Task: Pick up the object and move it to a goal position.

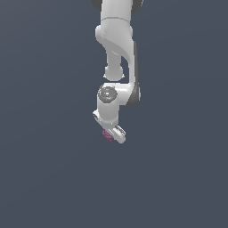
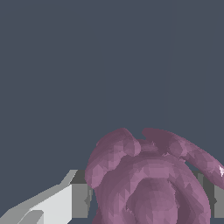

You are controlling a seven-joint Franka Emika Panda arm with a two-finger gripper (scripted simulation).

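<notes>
In the exterior view the white arm reaches down from the top of the picture, against a plain dark grey-blue ground with no edge or corner showing, so places cannot be given by any surface. The arm bends at a joint with a round grey cap, and below it the wrist slants toward the exterior view's right. At its low end sits the tool, small and white, tilted rather than hanging straight. The lump shows as a tiny magenta-pink speck at the tool's tip, on the side toward the exterior view's left, touching the white fingers. It is far smaller than the tool, and part of it is hidden behind the finger. No shadow or contact mark tells whether it rests on anything below.

In the wrist view the lump looms large: a bumpy, rounded mass of curled magenta lobes. A white finger with a grey pad presses against one flank of it. On the opposite flank a second grey pad shows, mostly cut off by the picture's edge, close against the lump. The tool is thus clenched on the lump, one pad on each side. Behind it lies only the same flat dark ground.
</notes>
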